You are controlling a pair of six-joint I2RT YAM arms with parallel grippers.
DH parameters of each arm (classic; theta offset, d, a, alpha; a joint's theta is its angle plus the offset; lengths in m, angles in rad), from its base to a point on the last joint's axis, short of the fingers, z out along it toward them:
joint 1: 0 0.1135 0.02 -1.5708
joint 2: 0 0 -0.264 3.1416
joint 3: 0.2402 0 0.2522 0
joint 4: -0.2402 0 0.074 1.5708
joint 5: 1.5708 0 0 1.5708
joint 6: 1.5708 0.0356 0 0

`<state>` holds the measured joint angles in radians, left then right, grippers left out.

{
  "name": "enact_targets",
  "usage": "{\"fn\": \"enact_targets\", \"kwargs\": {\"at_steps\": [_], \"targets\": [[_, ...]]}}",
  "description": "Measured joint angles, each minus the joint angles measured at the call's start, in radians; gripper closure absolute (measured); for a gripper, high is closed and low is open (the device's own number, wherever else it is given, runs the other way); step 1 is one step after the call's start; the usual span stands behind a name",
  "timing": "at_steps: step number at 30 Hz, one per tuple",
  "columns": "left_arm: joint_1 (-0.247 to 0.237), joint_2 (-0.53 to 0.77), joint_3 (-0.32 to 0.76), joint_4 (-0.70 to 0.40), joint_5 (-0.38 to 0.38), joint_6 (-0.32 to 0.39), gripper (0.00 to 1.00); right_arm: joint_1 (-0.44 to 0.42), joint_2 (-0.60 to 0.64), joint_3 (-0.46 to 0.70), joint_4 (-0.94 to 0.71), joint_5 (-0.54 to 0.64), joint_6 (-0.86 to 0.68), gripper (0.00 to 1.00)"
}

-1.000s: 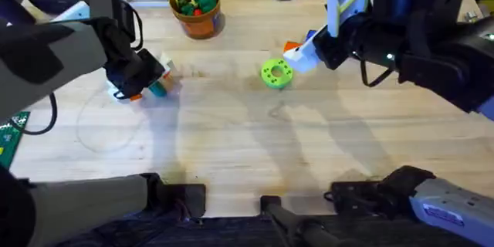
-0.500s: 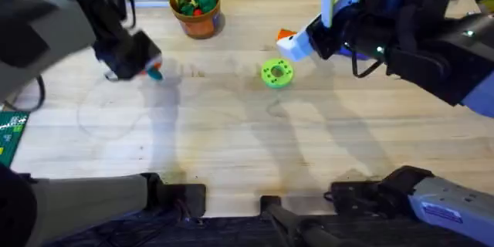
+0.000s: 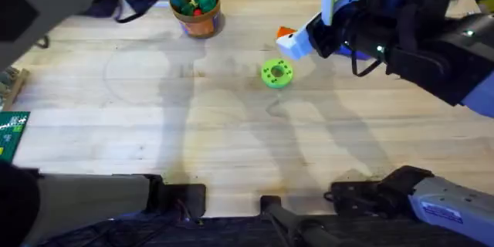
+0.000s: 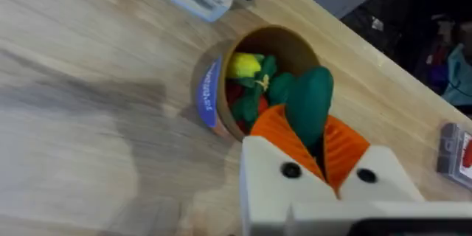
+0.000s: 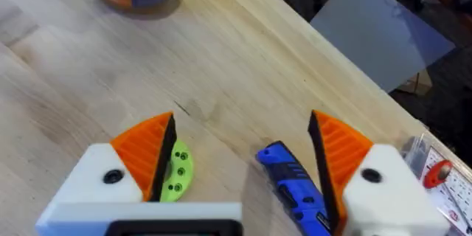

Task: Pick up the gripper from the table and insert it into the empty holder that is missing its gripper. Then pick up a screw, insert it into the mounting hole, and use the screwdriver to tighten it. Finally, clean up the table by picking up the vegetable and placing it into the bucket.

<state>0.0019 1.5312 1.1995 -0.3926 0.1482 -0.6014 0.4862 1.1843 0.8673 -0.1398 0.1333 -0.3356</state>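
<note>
One bucket (image 3: 196, 11), one vegetable (image 4: 310, 103), one screwdriver (image 5: 295, 188), one green disc (image 3: 276, 73).

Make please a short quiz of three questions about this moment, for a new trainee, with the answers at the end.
1. True or false: the left gripper is shut on the vegetable.
2. Which thing lies between the open fingers of the right gripper in its wrist view? A) the bucket B) the screwdriver C) a screw
3. Fill in: in the left wrist view, the vegetable is held just beside the ____.

Key
1. True: the orange pads pinch the dark green pod.
2. B: the blue screwdriver lies on the table, near the lime-green disc.
3. The bucket, which already holds toy pieces.
</note>
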Motion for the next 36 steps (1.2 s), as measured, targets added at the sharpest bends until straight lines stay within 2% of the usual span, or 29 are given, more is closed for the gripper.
{"fn": "enact_targets", "kwargs": {"at_steps": [1, 4, 6, 7, 10, 11, 13, 15, 20, 25, 31, 36], "targets": [[-0.036, 0.046, 0.0, 0.049, 0.015, 0.003, 0.979, 0.0, 0.0, 0.0, 0.001, 0.0, 0.0, 0.007], [-0.05, 0.099, 0.0, 0.089, 0.018, 0.005, 0.979, 0.0, 0.0, 0.0, 0.001, 0.0, 0.0, 0.007], [-0.052, 0.129, 0.0, 0.102, 0.018, 0.009, 0.928, 0.0, 0.0, 0.0, 0.001, 0.0, 0.0, 0.011], [-0.052, 0.141, 0.0, 0.106, 0.018, 0.011, 0.867, 0.0, 0.0, 0.0, 0.002, 0.0, 0.0, 0.009], [-0.052, 0.159, 0.0, 0.112, 0.02, 0.017, 0.554, 0.0, 0.0, 0.0, 0.002, 0.0, 0.0, 0.008], [-0.052, 0.161, 0.0, 0.115, 0.021, 0.022, 0.476, 0.0, 0.0, 0.0, 0.002, 0.0, 0.0, 0.008], [-0.052, 0.16, 0.0, 0.123, 0.022, 0.032, 0.217, 0.0, 0.0, 0.0, 0.002, 0.0, 0.0, 0.008], [-0.052, 0.16, 0.0, 0.122, 0.027, 0.05, 0.092, 0.0, 0.0, 0.0, 0.002, 0.0, 0.0, 0.007], [-0.055, 0.158, 0.033, 0.061, 0.051, 0.094, 0.03, 0.0, 0.0, 0.0, 0.002, 0.0, 0.0, 0.009], [-0.057, 0.095, 0.097, -0.092, 0.067, 0.168, 0.014, 0.0, -0.021, 0.002, -0.028, 0.0, 0.005, 0.009], [-0.066, -0.118, 0.13, -0.314, 0.069, 0.285, 0.013, 0.0, -0.106, 0.069, -0.236, 0.0, 0.077, 0.007], [-0.135, -0.309, 0.139, -0.528, 0.069, 0.439, 0.013, 0.0, -0.153, 0.151, -0.459, 0.0, 0.187, 0.007]]}}
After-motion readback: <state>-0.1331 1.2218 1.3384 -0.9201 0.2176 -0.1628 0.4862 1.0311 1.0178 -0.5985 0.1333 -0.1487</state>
